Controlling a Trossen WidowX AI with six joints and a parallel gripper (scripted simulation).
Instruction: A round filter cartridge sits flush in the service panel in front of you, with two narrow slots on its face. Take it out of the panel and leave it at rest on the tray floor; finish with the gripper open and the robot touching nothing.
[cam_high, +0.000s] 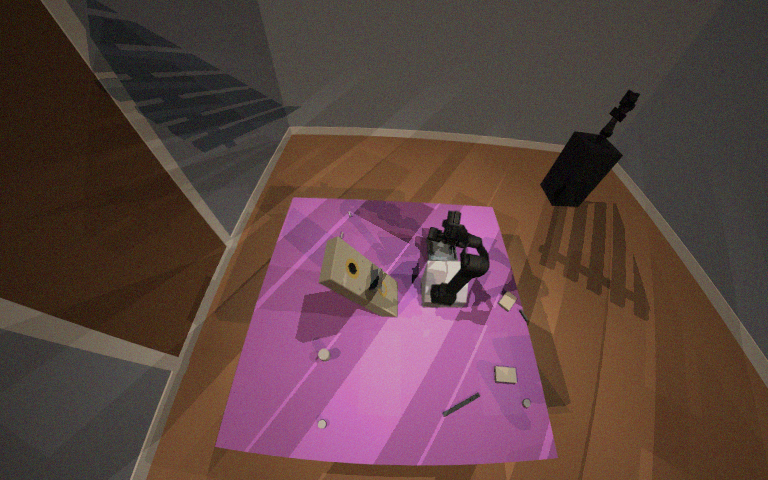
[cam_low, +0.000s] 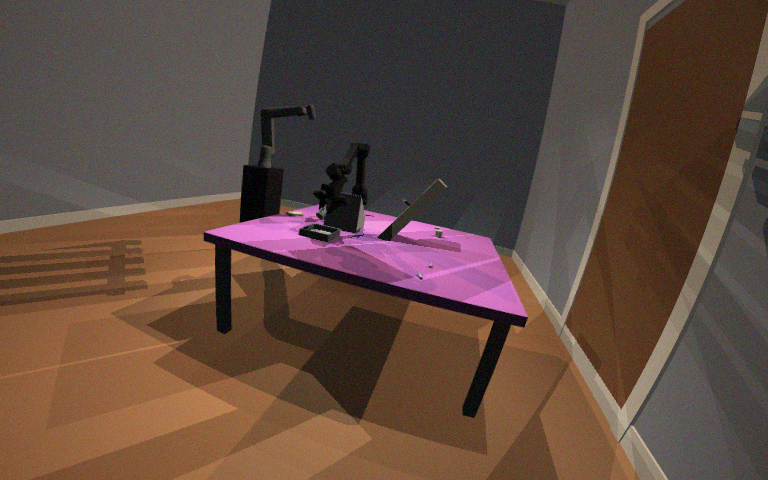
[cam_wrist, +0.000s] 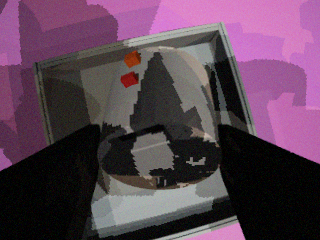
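Observation:
In the wrist view my gripper (cam_wrist: 159, 135) is shut on the round pale filter cartridge (cam_wrist: 163, 103), which has two small red marks on its side and dark slots on the face toward me. It hangs above the grey square tray (cam_wrist: 62, 103), still higher than its rim. In the exterior view the gripper (cam_low: 321, 209) hangs over the dark tray (cam_low: 320, 231) beside the arm's base. The tan service panel (cam_high: 357, 278) (cam_low: 415, 215) leans on the table, and its orange-ringed hole (cam_high: 351, 267) is empty.
The arm's pale base box (cam_high: 445, 280) stands next to the tray. Small tan blocks (cam_high: 505, 374) (cam_high: 507, 301), small cylinders (cam_high: 323, 354) (cam_high: 321, 423) and a dark bar (cam_high: 460, 404) lie on the purple table. A black pedestal (cam_high: 578, 168) with a second arm stands beyond the table.

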